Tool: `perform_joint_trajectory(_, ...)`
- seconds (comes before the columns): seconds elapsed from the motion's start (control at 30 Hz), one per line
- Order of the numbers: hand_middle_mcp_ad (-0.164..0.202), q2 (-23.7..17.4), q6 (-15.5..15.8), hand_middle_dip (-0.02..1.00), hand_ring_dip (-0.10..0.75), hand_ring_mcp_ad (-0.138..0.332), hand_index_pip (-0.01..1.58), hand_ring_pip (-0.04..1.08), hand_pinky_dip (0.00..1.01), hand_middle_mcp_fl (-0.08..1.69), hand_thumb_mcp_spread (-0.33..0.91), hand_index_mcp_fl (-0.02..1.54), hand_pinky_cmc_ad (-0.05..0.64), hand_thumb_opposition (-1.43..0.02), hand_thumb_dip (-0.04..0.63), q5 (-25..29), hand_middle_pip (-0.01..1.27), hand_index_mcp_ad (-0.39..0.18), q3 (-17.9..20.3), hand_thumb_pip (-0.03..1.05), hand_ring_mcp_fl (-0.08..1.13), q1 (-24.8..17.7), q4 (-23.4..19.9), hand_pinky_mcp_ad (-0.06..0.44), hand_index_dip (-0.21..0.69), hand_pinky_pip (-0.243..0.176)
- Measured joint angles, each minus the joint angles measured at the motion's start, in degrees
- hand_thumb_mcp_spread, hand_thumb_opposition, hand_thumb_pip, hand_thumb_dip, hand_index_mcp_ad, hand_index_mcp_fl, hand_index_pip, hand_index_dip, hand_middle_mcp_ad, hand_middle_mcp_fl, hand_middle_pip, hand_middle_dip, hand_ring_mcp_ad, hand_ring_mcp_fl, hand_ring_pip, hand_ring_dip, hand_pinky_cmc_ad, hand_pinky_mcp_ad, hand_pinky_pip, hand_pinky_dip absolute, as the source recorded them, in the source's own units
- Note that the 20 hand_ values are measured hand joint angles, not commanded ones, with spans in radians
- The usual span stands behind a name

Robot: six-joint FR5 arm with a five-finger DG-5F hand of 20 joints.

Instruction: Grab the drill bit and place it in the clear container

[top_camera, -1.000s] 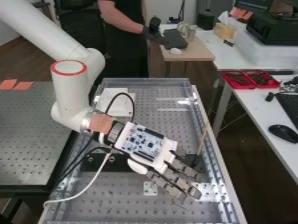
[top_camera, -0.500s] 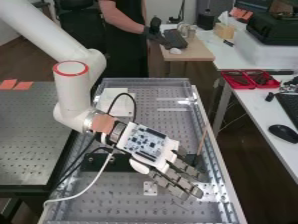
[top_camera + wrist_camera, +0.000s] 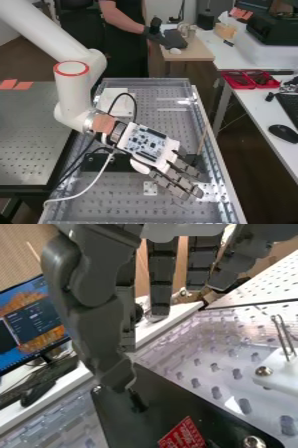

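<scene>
Slightly toward the high view's right is where the hand (image 3: 151, 145) has shifted since one second ago, its wrist and forearm carried along a little. Nearest the high camera, a small pale bracket (image 3: 150, 188) is fixed to the holed bench. Just beyond it, the hand slants over the bench, its fingers straight and a little apart, with a blue-and-white circuit board (image 3: 146, 142) on its back. A white cable (image 3: 92, 184) loops beside it. Beneath the hand, a black plate (image 3: 123, 164) lies across the clear container (image 3: 219, 351), whose floor is dotted with holes. In the wrist view, a short dark piece that may be the drill bit (image 3: 137, 402) is at the plate, just beside the thumb's tip; whether they touch, I cannot tell. A red label (image 3: 183, 435) is on the plate. Beyond the fingers in the high view, a thin brown stick (image 3: 202, 141) leans near the plate's right end. Farther up lies a white pad (image 3: 122, 106). On the side table are a black mouse (image 3: 284, 133) and, farther off, red trays (image 3: 241, 84) placed side by side.
</scene>
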State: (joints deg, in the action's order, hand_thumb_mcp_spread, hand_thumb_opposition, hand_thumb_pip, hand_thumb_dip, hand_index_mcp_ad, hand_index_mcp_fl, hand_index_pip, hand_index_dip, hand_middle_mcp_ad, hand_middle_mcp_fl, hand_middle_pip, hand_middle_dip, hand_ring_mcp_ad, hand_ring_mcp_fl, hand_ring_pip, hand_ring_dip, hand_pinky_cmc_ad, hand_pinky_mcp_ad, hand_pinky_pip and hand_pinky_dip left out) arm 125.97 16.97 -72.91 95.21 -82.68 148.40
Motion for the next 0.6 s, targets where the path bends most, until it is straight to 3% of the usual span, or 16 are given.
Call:
perform_joint_trajectory(0.33, 0.065, 0.15, -0.11, 0.17, -0.019, 0.162, 1.07, 0.11, 0.18, 0.34, 0.53, 0.67, 0.325, -0.91, 0.255, -0.23, 0.13, -0.140, -0.38, 0.55, 0.08, 0.17, 0.40, 0.133, 0.129, -0.075)
perform_joint_trajectory(0.6, 0.065, 0.26, -0.06, 0.17, -0.019, 0.161, 1.05, 0.11, 0.18, 0.32, 0.52, 0.67, 0.328, -0.89, 0.253, -0.11, 0.13, -0.138, -0.61, 0.56, 0.06, 0.28, 0.38, 0.133, 0.106, -0.075)
